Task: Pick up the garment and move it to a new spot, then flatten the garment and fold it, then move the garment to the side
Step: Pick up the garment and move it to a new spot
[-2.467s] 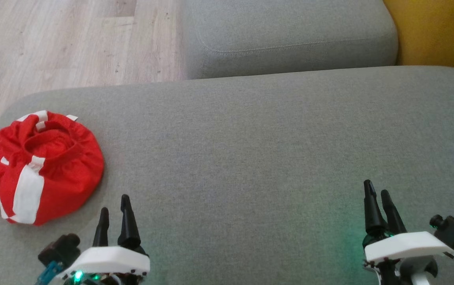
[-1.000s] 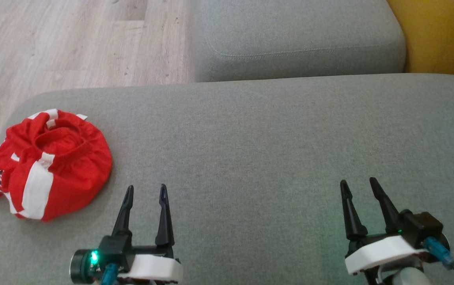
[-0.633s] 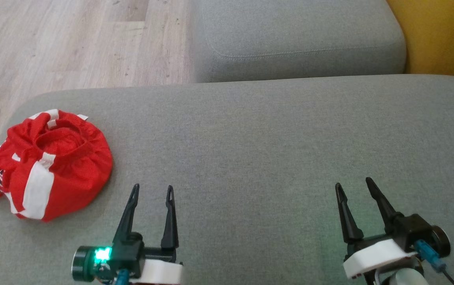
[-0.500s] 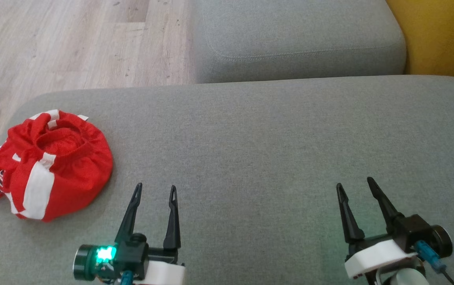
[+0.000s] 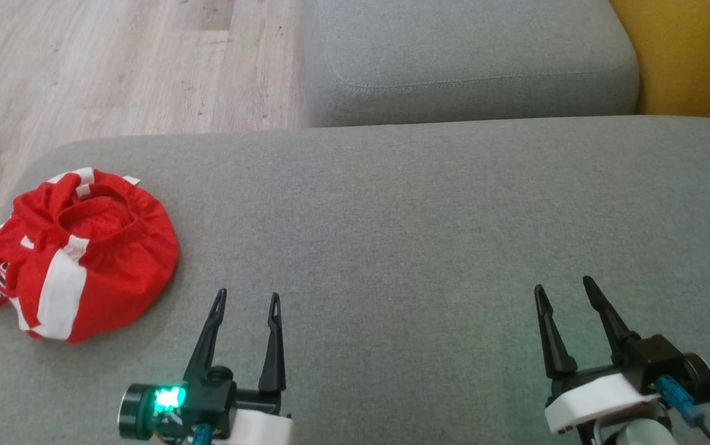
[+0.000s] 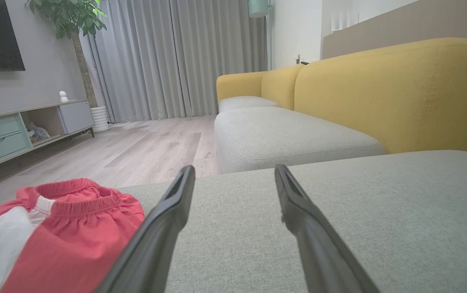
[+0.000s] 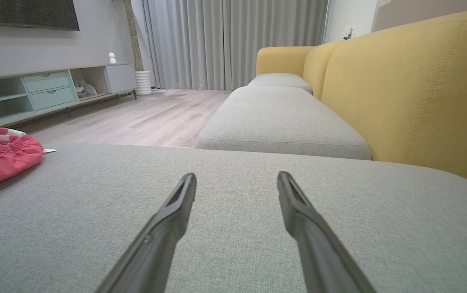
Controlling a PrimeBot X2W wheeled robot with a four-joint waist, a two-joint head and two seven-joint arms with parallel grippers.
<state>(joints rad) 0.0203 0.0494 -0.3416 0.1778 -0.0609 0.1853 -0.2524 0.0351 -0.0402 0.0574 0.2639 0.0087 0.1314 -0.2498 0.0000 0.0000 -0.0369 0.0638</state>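
Dark fingers of your left gripper point(image 5: 248, 293) stand spread wide at the lower left of the head view, holding nothing. Your right gripper point(image 5: 563, 284), at the lower right, is equally wide and empty. Up-left of the left gripper, the crumpled red-and-white garment point(image 5: 83, 259) lies on the grey cushion's point(image 5: 392, 235) left end; its dark lettering is too small to read. Beyond sit a second cushion point(image 5: 466, 55) and the wood floor point(image 5: 83, 74). Your wrist views add grey curtains point(image 6: 168, 57), a potted plant point(image 6: 70, 20) and a low cabinet point(image 7: 50, 89).
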